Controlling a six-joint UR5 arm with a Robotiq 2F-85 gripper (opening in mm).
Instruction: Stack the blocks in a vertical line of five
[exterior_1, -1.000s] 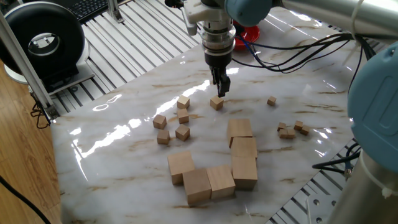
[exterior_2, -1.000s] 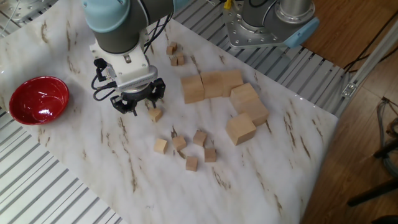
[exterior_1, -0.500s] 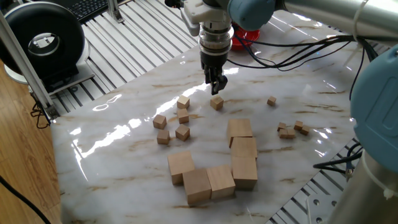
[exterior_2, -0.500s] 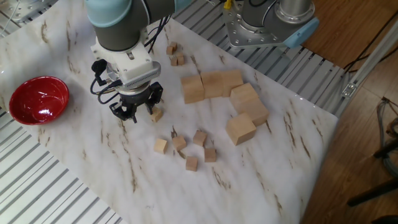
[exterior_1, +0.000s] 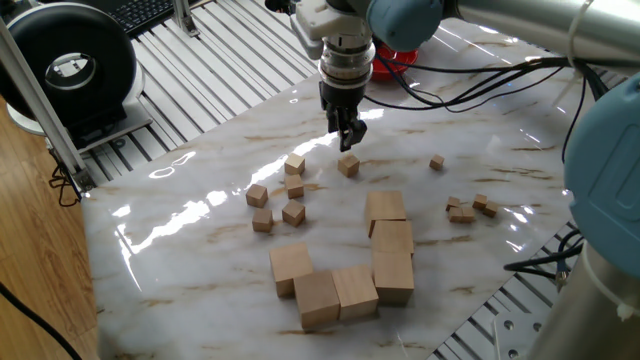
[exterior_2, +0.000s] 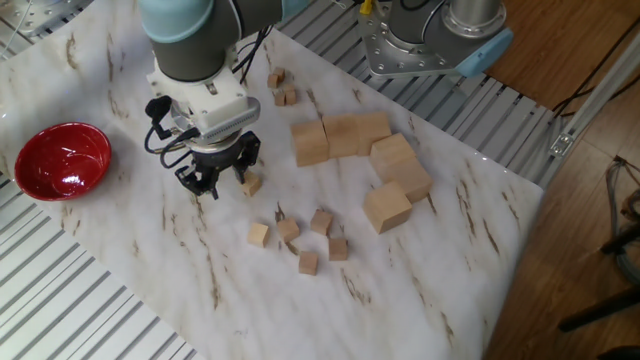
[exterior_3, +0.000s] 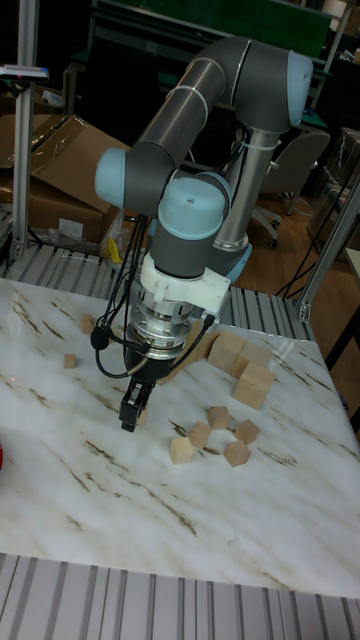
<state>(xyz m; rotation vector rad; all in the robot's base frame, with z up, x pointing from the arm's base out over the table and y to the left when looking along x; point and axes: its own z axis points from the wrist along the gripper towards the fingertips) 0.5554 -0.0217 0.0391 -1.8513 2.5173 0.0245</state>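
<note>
No readable writing. End effector (exterior_1: 346, 138) empty, fingers slightly apart, hovering over table (exterior_1: 200, 215). One block (exterior_1: 348, 165) just below it; five blocks (exterior_1: 293, 213) clustered nearer the camera-left. Six large cubes (exterior_1: 391, 240) beyond.

Five blocks (exterior_1: 279, 201) cluster left of a lone block (exterior_1: 348, 165), large cubes (exterior_1: 350, 268) nearer the front

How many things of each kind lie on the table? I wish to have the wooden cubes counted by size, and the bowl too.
Large wooden cubes: 6
Small wooden cubes: 6
Tiny wooden cubes: at least 5 (the cluster is too small to count surely)
Red bowl: 1
Total: at least 18
</note>
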